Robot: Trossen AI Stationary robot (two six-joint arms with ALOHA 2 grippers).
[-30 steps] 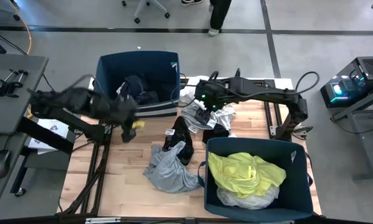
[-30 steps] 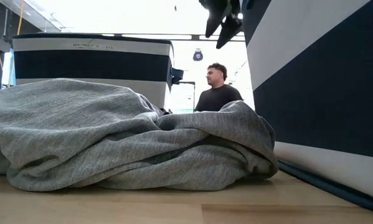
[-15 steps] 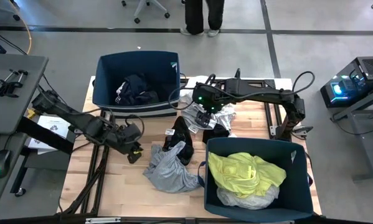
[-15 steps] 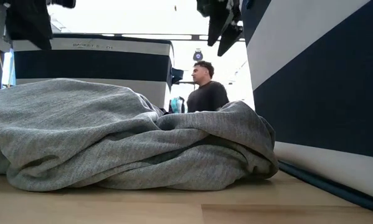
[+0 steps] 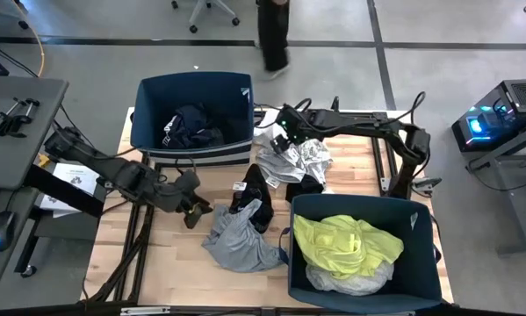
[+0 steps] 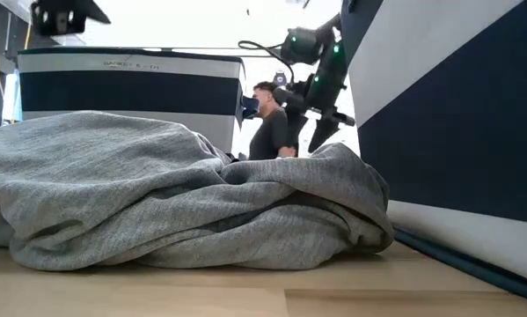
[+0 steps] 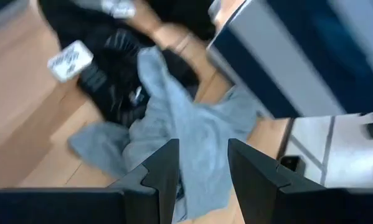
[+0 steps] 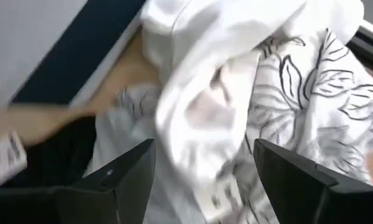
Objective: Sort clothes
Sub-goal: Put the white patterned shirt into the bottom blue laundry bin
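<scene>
The clothes are soft, light and limp, so each will likely sag and trail when lifted; a bunched fold or ridge looks like the surest place to pinch, rather than a flat edge.

A grey garment (image 5: 239,239) lies crumpled near the middle of the table's front edge, with a black garment (image 5: 252,191) touching its far side. A white garment with grey print (image 5: 299,156) lies near the table's far edge. Dark clothes (image 5: 192,125) sit in the bin at the far left corner (image 5: 148,96), and a yellow garment (image 5: 343,241) rests in the bin at the front right corner (image 5: 421,250).

The left gripper (image 5: 195,211) hovers well above the wood just left of the grey garment, its fingers (image 7: 164,168) parted and empty. The right gripper (image 5: 283,140) hangs over the white printed garment, its fingers (image 8: 127,171) spread wide with nothing held.
</scene>
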